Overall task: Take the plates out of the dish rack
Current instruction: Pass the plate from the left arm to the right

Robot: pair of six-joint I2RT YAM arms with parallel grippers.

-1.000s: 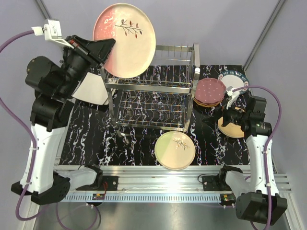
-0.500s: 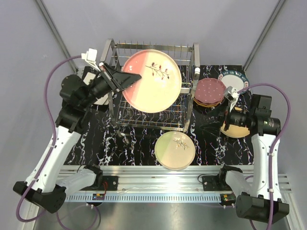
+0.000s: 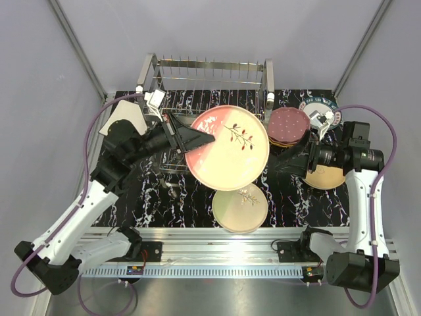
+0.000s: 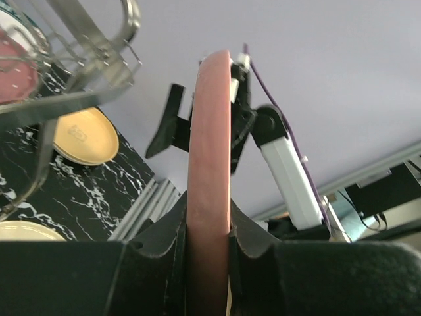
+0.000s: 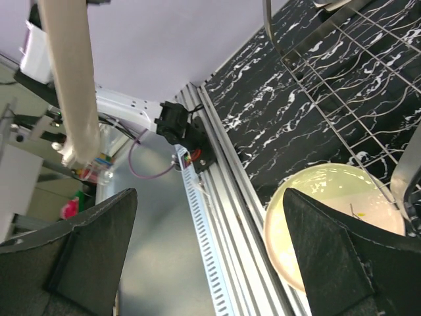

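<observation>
Seen from above, the left gripper is clamped on the rim of a pink-and-cream plate painted with a branch sprig. In the left wrist view, both fingers press against the plate's edge, which stands between them edge-on. The plate is held tilted, face up, off the table. From overhead it covers the front right part of the wire rack and the near side of its rim overlaps a pale yellow plate, which lies flat on the black marbled mat. The right gripper hovers just to the right of the held plate with its jaws spread wide and nothing between them. In the right wrist view, its two fingers stand far apart, with the pale yellow plate and a corner of the rack visible beyond them. Right of the rack, a maroon dotted plate tops a short stack, and a teal-rimmed plate lies behind that stack. An orange plate lies partly under the right arm. A white squarish plate lies at the left of the rack, beside the left arm.
</observation>
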